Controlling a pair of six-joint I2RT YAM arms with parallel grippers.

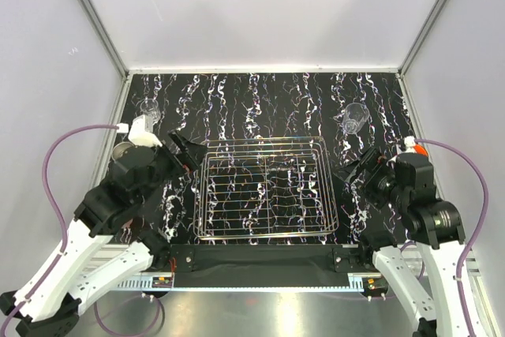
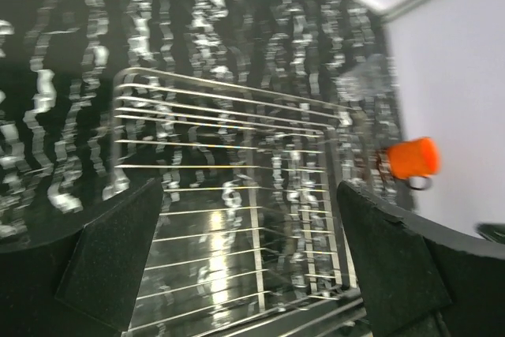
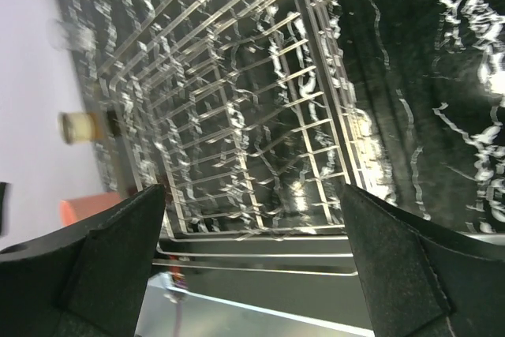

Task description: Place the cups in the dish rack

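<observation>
The silver wire dish rack (image 1: 268, 187) lies in the middle of the black marbled table with no cup in it; it also shows in the left wrist view (image 2: 237, 163) and the right wrist view (image 3: 237, 108). One clear glass (image 1: 148, 110) stands at the back left and another (image 1: 354, 118) at the back right. The cream cup (image 3: 79, 125) stands by the left wall. The orange cup (image 2: 412, 157) stands by the right wall. A salmon-pink shape (image 3: 87, 209), perhaps the pink tumbler, shows only in part. My left gripper (image 1: 185, 155) (image 2: 248, 195) is open at the rack's left rim. My right gripper (image 1: 355, 171) (image 3: 252, 195) is open at its right rim.
White walls close the table on the left, back and right. A black mat (image 1: 260, 262) lies along the front edge between the arm bases. Purple cables (image 1: 51, 171) loop beside each arm.
</observation>
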